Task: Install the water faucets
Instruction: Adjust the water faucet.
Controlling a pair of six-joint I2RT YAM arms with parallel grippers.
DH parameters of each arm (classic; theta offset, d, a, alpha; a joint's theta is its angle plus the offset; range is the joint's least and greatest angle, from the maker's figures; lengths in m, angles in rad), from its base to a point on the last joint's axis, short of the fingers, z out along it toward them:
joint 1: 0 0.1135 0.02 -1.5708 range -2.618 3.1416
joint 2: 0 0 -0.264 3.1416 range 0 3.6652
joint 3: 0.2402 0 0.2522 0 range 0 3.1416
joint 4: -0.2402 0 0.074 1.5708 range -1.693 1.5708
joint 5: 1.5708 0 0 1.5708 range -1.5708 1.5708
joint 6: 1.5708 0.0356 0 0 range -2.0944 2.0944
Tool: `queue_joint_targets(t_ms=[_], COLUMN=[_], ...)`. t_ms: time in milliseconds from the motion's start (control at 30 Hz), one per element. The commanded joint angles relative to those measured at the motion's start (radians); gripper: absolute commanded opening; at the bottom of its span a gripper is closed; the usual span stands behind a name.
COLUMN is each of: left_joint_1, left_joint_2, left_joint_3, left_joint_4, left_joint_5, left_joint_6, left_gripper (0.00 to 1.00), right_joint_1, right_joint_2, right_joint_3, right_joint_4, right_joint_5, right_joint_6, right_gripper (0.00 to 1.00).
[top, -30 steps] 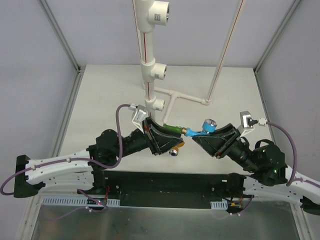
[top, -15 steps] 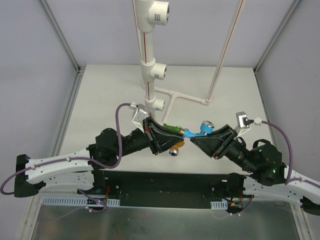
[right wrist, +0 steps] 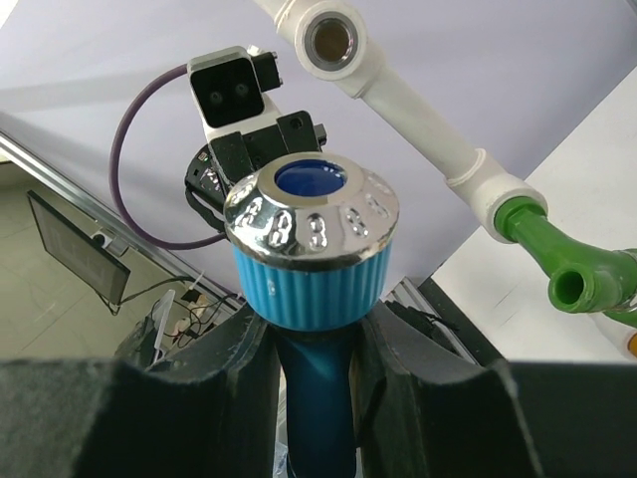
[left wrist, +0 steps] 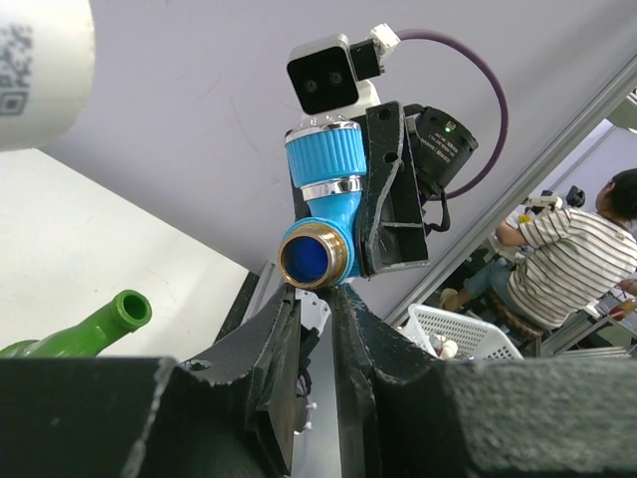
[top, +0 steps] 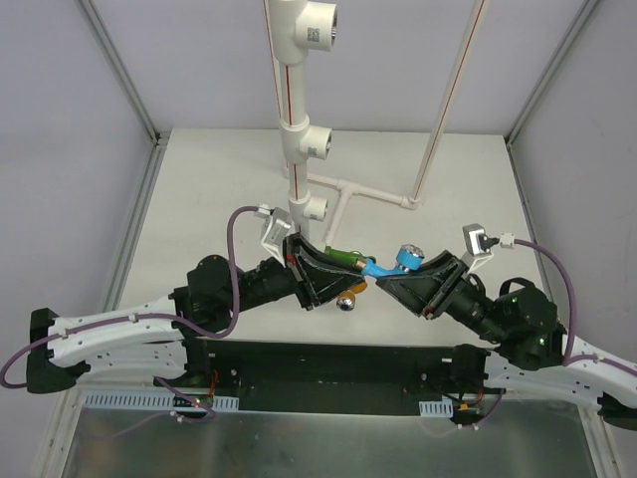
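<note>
The installing is, by my judgement, already well under way. On the white pipe stand [top: 296,129] the three tee fittings [top: 318,139] show open, empty mouths, but the green faucet already sits in its place.

The right gripper [right wrist: 314,339] is clenched on the light blue faucet [right wrist: 311,269] and holds it by the body, under the ribbed knob with the shiny cap. The faucet is in the air between the two arms, and its brass end points toward the left gripper [left wrist: 317,297]. That gripper has its fingers only a little apart and nothing is between them.

The green faucet [top: 343,256] is up beside the left gripper; it is joined to the white pipe. The orange faucet [top: 350,290] lies just beside the left gripper, its metal end toward the arms. Only the blue one is probably left to mount.

The left gripper stands between the blue faucet and the stand, so it must probably give way or take the faucet over.
</note>
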Motion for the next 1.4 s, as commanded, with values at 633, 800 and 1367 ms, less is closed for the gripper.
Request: queue_joint_targets(t_ms=[633,800,1367], left_joint_1=[-0.003,-0.003,-0.003], left_joint_2=[-0.101,-0.234,-0.245], left_joint_3=[0.124,0.126,0.135], left_joint_4=[-0.400,-0.629,-0.483], left_joint_5=[-0.014,-0.164,-0.411], left_joint_6=[0.111,0.208,0.628], left_gripper=[0.72,0.77,0.94], right_joint_1=[0.008,0.008,0.006], right_joint_2=[0.014,0.135,0.353], right_joint_3=[0.182,0.334,0.595], right_joint_4=[-0.249,-0.378,-0.424], right_joint_5=[0.112,0.146,0.103], right_joint_6=[-0.253,-0.452,-0.910], right_gripper=[0.00,0.00,0.00])
